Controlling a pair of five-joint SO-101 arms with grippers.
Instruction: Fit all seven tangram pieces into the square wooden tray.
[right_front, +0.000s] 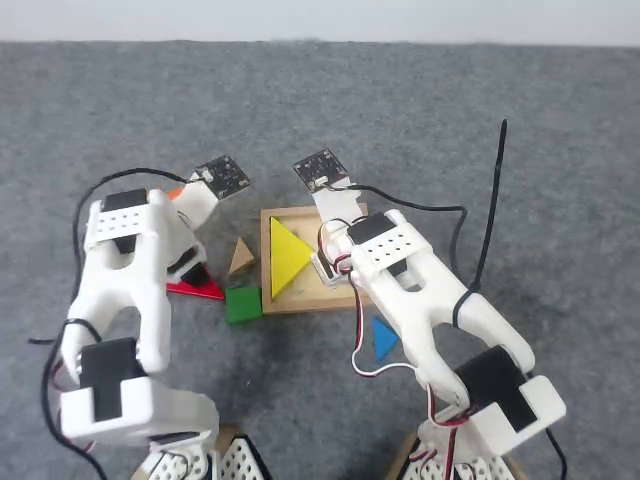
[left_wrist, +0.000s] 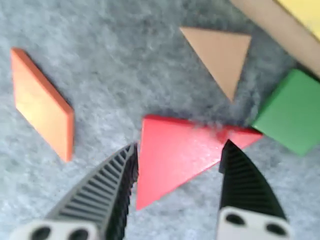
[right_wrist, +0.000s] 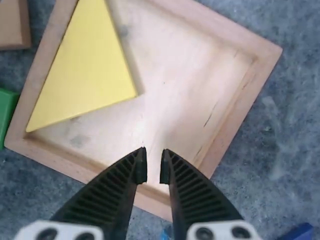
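The square wooden tray (right_front: 310, 301) holds one large yellow triangle (right_front: 287, 255) against its left side; the rest of its floor (right_wrist: 190, 85) is bare. My right gripper (right_wrist: 152, 166) hovers over the tray's near rim, shut with only a sliver between the fingers and nothing in it. A red triangle (left_wrist: 185, 150) lies flat on the carpet, left of the tray. My left gripper (left_wrist: 177, 162) is open just above it, one finger (left_wrist: 120, 175) on each side. Around it lie an orange parallelogram (left_wrist: 42, 102), a tan triangle (left_wrist: 220, 52) and a green square (left_wrist: 292, 112).
A blue triangle (right_front: 383, 337) lies on the grey carpet below the tray, partly under the right arm. The green square (right_front: 243, 303) touches the tray's lower left corner. Both arms' cables trail over the carpet. Open carpet stretches beyond the tray.
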